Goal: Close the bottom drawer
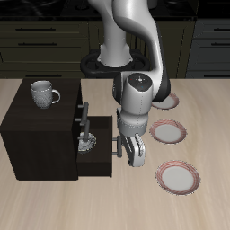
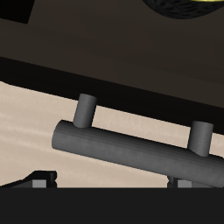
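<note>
Grey bar handle (image 2: 131,150) fills the wrist view, fixed to the bottom drawer (image 1: 97,154), which stands pulled out of the dark cabinet (image 1: 40,135). Just before it hangs the gripper (image 1: 128,149); whether its fingers are spread or closed I cannot tell. 1 mug (image 1: 42,93) sits on the cabinet; 3 plates (image 1: 177,178) lie beside it.

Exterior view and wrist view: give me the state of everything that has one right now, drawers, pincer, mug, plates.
bottom drawer: pulled out, open, something inside.
bar handle: bare, nothing gripping it, close before the wrist camera.
upper drawer: looks shut or nearly so.
pincer: at the open drawer's front; open or shut cannot be told.
mug: upright on top of the cabinet.
three plates: flat on the table, empty.
</note>
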{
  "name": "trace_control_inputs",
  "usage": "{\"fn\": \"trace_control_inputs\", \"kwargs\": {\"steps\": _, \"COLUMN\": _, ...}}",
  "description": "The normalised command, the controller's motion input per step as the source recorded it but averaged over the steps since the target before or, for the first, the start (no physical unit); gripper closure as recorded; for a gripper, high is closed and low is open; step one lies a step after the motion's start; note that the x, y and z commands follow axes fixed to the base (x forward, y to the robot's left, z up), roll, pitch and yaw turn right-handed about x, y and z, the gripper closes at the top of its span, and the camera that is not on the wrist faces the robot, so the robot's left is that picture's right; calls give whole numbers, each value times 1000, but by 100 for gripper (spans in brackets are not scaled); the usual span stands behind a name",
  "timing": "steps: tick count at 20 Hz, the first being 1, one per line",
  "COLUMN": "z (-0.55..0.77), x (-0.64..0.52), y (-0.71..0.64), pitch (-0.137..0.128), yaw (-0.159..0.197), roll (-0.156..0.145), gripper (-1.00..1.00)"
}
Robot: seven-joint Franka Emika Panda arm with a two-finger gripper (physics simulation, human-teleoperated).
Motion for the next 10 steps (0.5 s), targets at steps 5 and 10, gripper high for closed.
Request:
{"fn": "trace_control_inputs", "kwargs": {"steps": 5, "z": 150, "x": 53, "y": -298, "pitch": -24, "yaw": 20, "roll": -37, "gripper": -100}}
{"fn": "trace_control_inputs", "kwargs": {"steps": 10, "z": 33, "x": 122, "y": -299, "pitch": -29, "yaw": 34, "roll": -39, "gripper": -100}}
